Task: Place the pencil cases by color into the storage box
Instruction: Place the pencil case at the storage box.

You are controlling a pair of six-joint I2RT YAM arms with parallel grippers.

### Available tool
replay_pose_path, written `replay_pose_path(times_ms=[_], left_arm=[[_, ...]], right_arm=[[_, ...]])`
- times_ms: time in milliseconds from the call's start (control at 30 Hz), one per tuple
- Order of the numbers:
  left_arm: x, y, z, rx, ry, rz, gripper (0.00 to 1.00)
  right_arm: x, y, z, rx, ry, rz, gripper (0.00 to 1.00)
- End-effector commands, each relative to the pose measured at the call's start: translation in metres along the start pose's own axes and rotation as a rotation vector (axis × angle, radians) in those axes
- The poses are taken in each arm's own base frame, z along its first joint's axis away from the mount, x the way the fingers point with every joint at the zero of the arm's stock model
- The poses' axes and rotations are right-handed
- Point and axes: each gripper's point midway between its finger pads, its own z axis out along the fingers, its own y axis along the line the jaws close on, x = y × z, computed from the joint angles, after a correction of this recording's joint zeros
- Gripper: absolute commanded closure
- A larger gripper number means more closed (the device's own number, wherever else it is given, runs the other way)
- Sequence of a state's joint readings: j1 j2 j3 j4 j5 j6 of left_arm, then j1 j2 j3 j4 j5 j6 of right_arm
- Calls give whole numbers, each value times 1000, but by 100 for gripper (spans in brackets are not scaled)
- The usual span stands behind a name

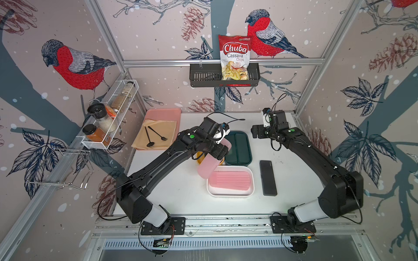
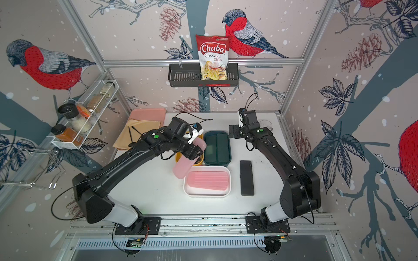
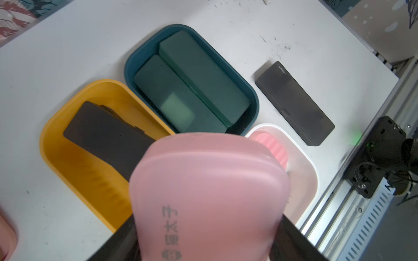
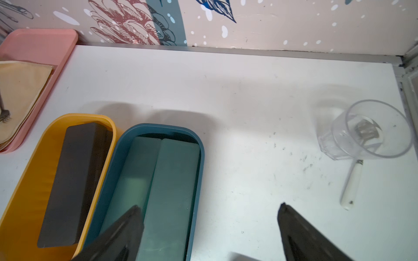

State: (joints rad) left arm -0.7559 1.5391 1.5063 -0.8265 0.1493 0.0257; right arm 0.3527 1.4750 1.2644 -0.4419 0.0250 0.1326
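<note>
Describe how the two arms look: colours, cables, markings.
Both the left arm and right arm are matte black with boxy joints, a white segment near each base, and a green dot by the wrist. Thin black cables loop along them; a white camera sits on each wrist. The jaws are black and tapered.

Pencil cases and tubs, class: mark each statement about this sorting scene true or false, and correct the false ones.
1. The left gripper holds a pink case. True.
2. The teal tub holds three cases. False: it holds two green cases.
3. A black case lies on the table beside the white tub. True.
4. The right gripper grips a case. False: its jaws are open and empty.
5. The yellow tub is empty. False: it holds a second black case.
</note>
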Motion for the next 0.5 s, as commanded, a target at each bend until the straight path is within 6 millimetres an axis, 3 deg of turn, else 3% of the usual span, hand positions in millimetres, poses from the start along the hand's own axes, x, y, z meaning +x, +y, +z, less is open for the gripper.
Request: replay_pose_path(times_ms=[0,133,467], left_arm=[[8,-18,11,20,68,84,27],[17,-43,27,65,129,157,27],[26,-76,46,106,170,260,27]], right_arm=[[-6,-11,-5,50,-44,34,4],[-3,-21,-10,75,-58,61,4],[3,-47,-22,133,-88,121,4]])
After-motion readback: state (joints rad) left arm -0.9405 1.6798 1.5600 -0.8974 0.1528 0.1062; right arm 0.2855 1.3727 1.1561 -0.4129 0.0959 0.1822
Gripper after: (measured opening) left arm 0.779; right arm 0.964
